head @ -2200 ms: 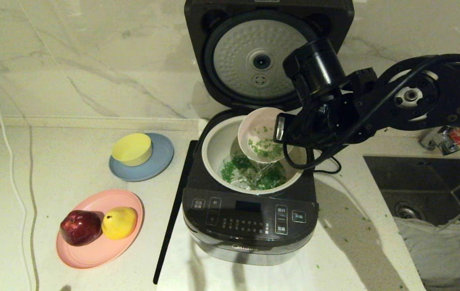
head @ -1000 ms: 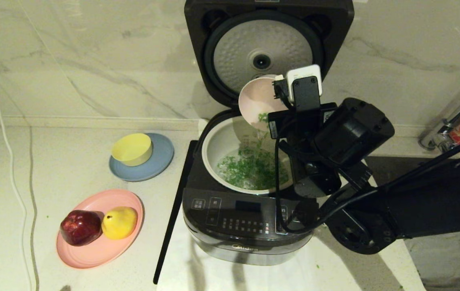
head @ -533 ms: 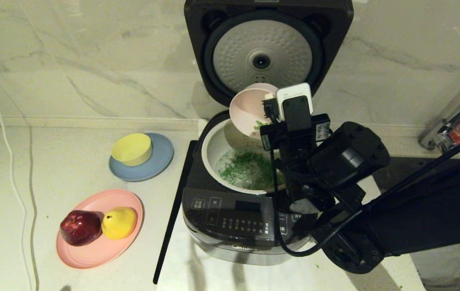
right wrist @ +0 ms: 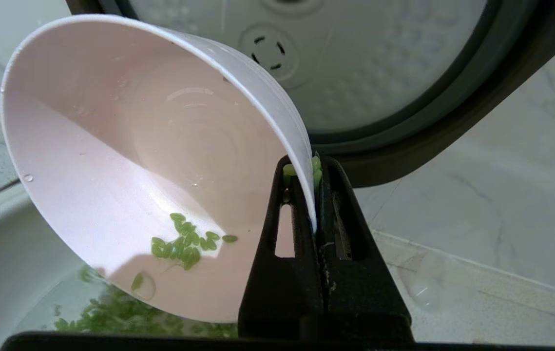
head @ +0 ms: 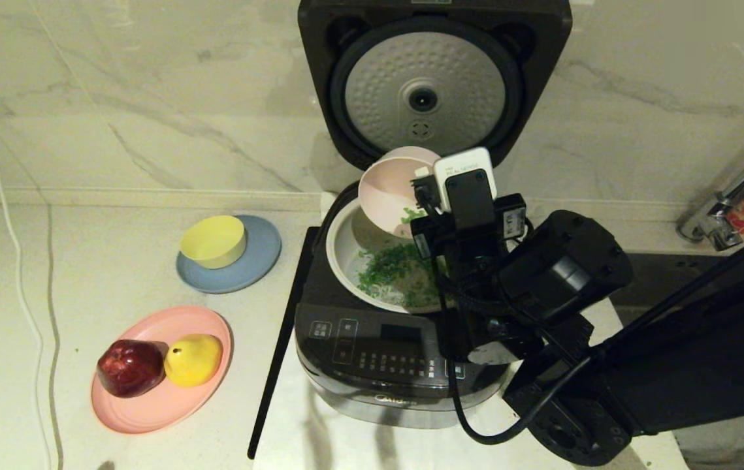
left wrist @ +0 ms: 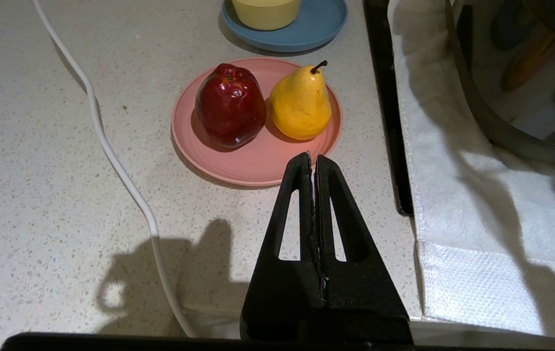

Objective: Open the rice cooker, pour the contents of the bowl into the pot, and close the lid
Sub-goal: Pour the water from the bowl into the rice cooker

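Right tool (right wrist: 312, 195) clamped on rim of small pale pink round bowl (right wrist: 150, 161), tipped steeply, mouth facing down over round off-white inner pot (head: 345, 245). Few chopped green bits (right wrist: 184, 241) cling near low rim, directly above pot. Left tool (left wrist: 313, 168) closed, empty, parked above worktop (left wrist: 53, 195).

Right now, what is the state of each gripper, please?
Left gripper: shut, holding nothing, parked above the counter.
Right gripper: shut on the rim of the bowl, tilted over the pot.
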{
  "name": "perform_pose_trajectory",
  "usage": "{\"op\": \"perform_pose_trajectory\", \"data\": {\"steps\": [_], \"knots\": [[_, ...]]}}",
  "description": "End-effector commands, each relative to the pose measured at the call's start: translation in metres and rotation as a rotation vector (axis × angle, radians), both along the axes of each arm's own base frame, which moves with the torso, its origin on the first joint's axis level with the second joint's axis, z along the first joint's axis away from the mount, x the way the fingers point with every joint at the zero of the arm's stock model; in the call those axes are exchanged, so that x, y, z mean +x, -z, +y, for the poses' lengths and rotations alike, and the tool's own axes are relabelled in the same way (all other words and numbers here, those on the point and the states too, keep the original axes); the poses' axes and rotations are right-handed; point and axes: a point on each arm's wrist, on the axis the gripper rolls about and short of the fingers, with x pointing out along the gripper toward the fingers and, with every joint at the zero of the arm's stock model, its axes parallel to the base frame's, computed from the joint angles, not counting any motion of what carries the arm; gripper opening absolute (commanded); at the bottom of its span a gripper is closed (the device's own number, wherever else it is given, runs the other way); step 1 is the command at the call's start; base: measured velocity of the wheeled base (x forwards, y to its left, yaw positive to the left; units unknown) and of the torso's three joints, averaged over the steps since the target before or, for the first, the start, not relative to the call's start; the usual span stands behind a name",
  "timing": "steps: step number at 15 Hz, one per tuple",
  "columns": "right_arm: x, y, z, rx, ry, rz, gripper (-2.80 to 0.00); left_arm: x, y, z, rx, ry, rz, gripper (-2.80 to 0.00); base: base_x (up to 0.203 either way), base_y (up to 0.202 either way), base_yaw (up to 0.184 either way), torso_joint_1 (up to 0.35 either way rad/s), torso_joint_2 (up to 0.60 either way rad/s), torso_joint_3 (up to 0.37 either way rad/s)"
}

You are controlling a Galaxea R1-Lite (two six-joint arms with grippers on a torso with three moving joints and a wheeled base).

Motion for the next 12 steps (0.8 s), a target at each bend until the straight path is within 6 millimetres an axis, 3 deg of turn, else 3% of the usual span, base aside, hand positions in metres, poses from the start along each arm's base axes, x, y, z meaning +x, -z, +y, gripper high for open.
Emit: {"op": "perform_pose_trajectory", "data": {"steps": [1,12], "knots": [[-0.0012,-0.0024,-0.0001,0.006,0.004,-0.008,-2.80,0.0005,0.0021,0.0000,0.001,0.000,0.007,-2.80,0.000,0.000,0.000,0.000,0.00,0.000],[0.0027,0.0037,0.0026,-0.002,0.007,0.001,-2.80,0.0005,0.0021,0.0000,0.001,0.000,0.007,-2.80,0.000,0.000,0.000,0.000,0.00,0.000]]}}
